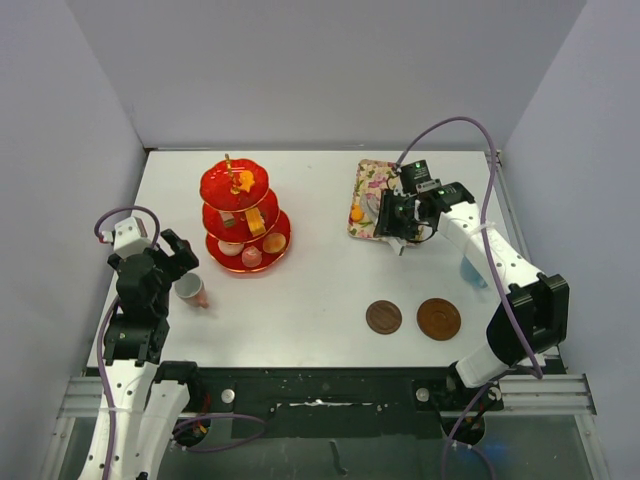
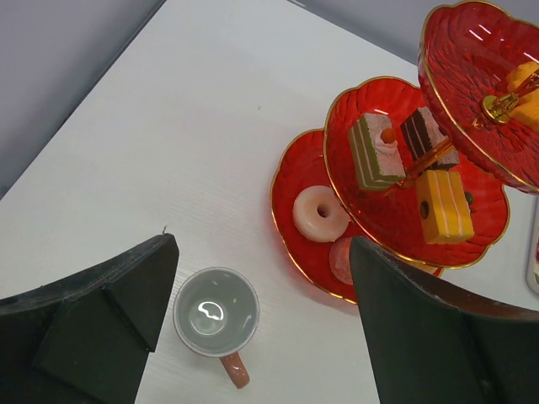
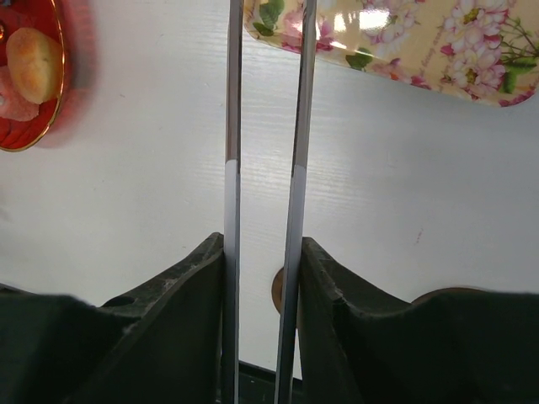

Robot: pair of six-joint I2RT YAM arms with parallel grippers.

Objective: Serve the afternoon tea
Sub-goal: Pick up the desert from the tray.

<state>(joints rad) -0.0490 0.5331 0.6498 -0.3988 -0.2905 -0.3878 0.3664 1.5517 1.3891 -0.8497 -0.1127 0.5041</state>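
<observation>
Firstly, left jaws: spread wide at the left edge of the top view, poised over the pink cup (image 2: 216,311), gripping nothing.
Cup position: upright on the tabletop (image 1: 320,270), low in the left wrist view, between the two dark fingers and nearer the left one; handle toward the bottom edge; seemingly clear of both fingers.
Red three-tier stand (image 1: 245,215): upper left of centre in the top view, just right of the pink cup; gold handle (image 2: 497,105) at its top.
Lowest tier: ring doughnut (image 2: 320,214).
Middle tier: green-and-pink slice (image 2: 375,151), brown slice (image 2: 425,135), yellow slice (image 2: 444,206).
Floral tray (image 1: 370,180): upper right of centre; orange sweet (image 1: 357,212) on it by its left edge.
Brown saucers: smaller-looking one (image 1: 383,317) and larger-looking one (image 1: 439,319), side by side and apart, lower right of centre.
Next, right jaws: narrow, clamped on the tongs (image 3: 232,118), over the tray's near edge in the top view.
Tong blades: two thin metal strips, parallel with a gap, running up the right wrist view past its top edge.
Light-blue cup (image 1: 471,272): right of frame, partly hidden by the right forearm.
</observation>
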